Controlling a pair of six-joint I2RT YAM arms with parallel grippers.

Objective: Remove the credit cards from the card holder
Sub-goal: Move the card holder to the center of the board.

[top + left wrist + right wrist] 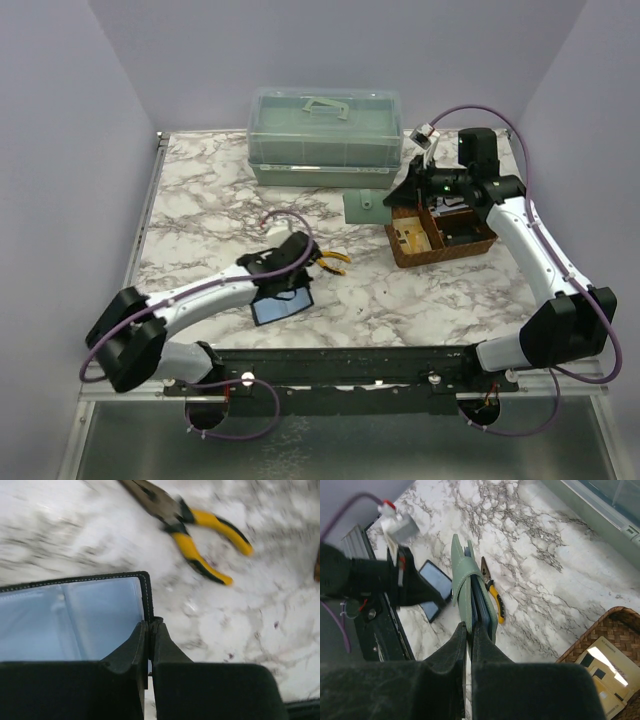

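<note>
The card holder (283,308), a flat pale blue panel with a dark stitched edge, is held just above the marble near the front. My left gripper (150,625) is shut on its right edge (146,595); the clear pocket (75,615) looks empty from here. My right gripper (469,626) is shut on a sage-green folded case (462,580) with dark blue leaves inside, held above the table (365,207). Tan credit cards (607,667) lie in the brown woven tray (440,255).
Yellow-handled pliers (200,535) lie just beyond the card holder (333,262). A translucent green lidded box (325,135) stands at the back. The woven tray's rim (600,625) is close under my right arm. Grey walls enclose the table on three sides.
</note>
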